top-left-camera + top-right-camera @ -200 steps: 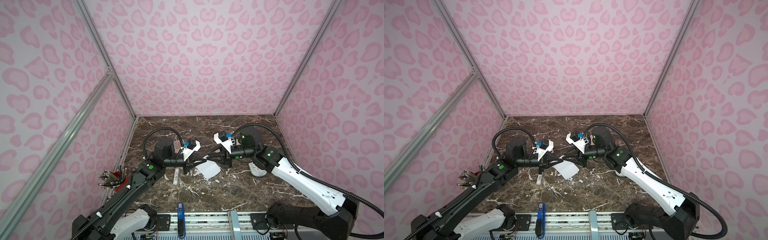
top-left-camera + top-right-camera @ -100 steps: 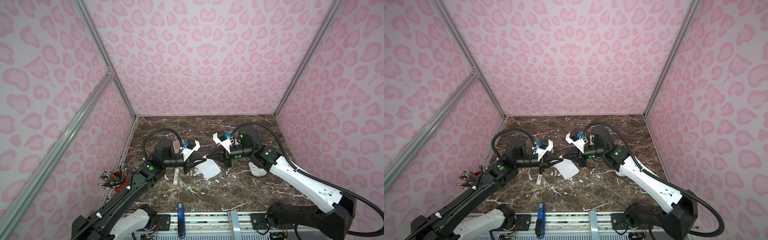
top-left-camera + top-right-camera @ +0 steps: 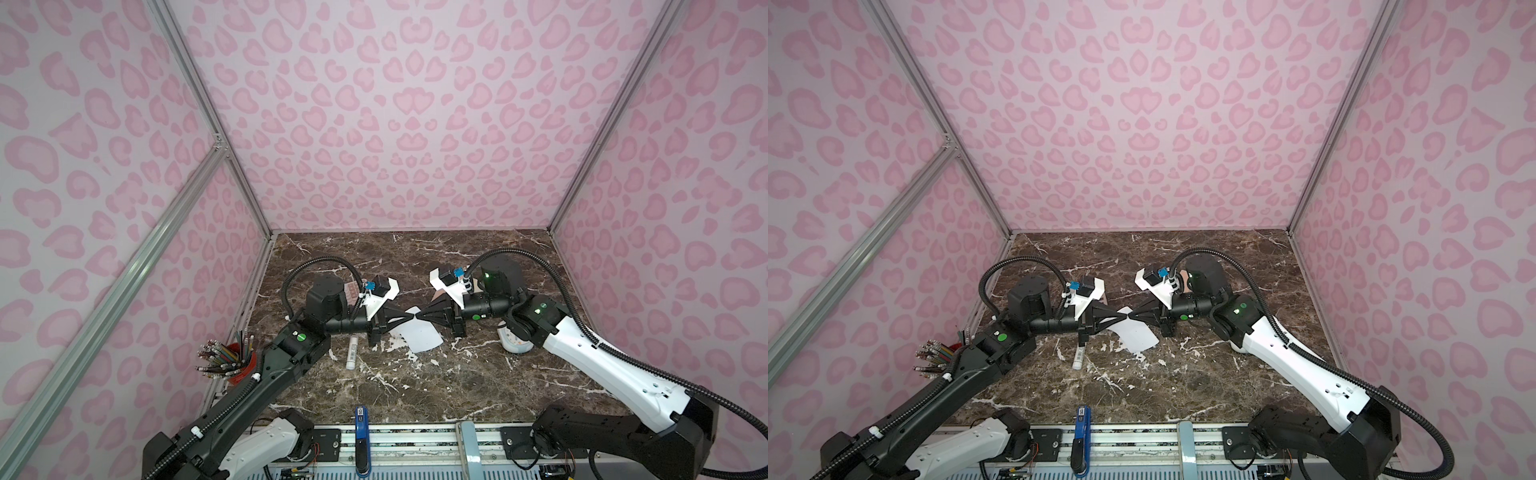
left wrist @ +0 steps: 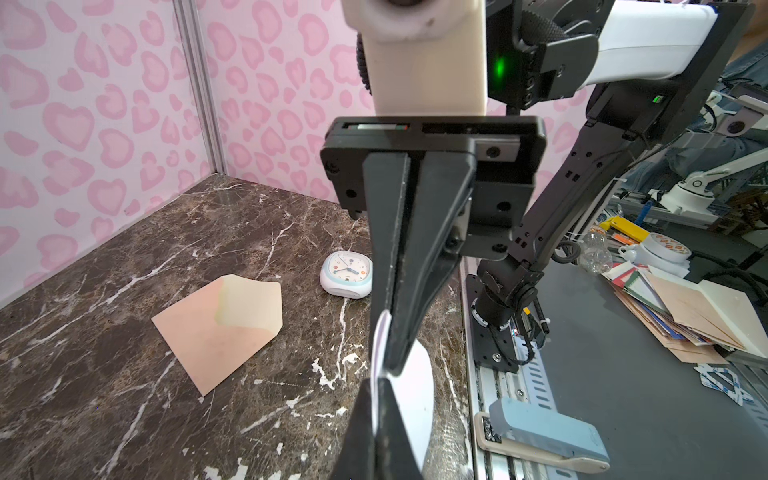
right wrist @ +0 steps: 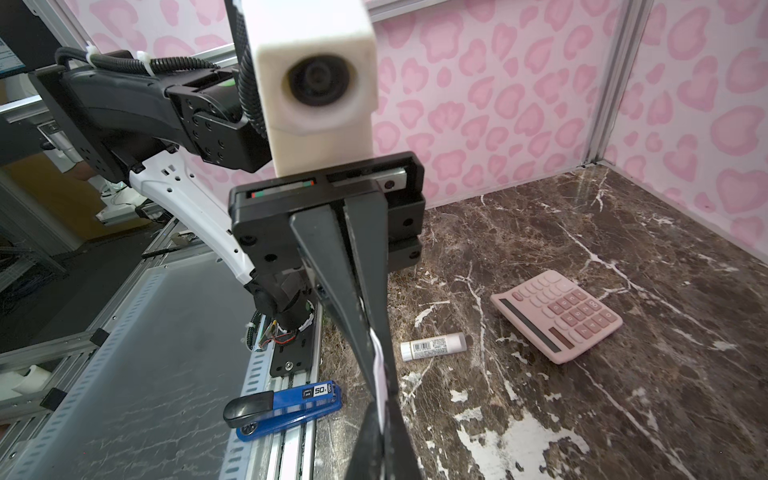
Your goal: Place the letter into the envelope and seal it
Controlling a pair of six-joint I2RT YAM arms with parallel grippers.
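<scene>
Dark brown marble veined in white forms the desk (image 3: 415, 395), boxed in by pink walls with a heart-like spot print (image 3: 395, 124). Nearest the arms' bases, a blue stapler (image 3: 361, 432) lies on the metal front rail. A little farther in, a white glue stick (image 3: 352, 352) lies on the marble. Both are well clear of the work (the glue may be meant for the sealing step, though that is only a guess).

Above the middle of the desk, the thin white paper letter (image 3: 419, 336) is held up by one edge. The left end effector (image 3: 409, 318) and the right end effector (image 3: 424, 319) meet tip to tip there, each with its jaws closed on that same edge, so the sheet hangs slanted below them. Whether its low corner touches the marble cannot be told. Such a double pinch looks like a handover or regrasp: one arm steadies the limp sheet while the other takes a hold better suited to sliding it in.

On the right arm's side, a small white square clock (image 4: 347, 274) sits near the flat peach-tan paper envelope (image 4: 224, 328). The envelope lies on the marble with its paler cream flap folded open, presumably so the mouth is free. Insertion is not yet begun. Farther back, on the left arm's side, lies a pink calculator (image 5: 557, 316), apart from everything else.
</scene>
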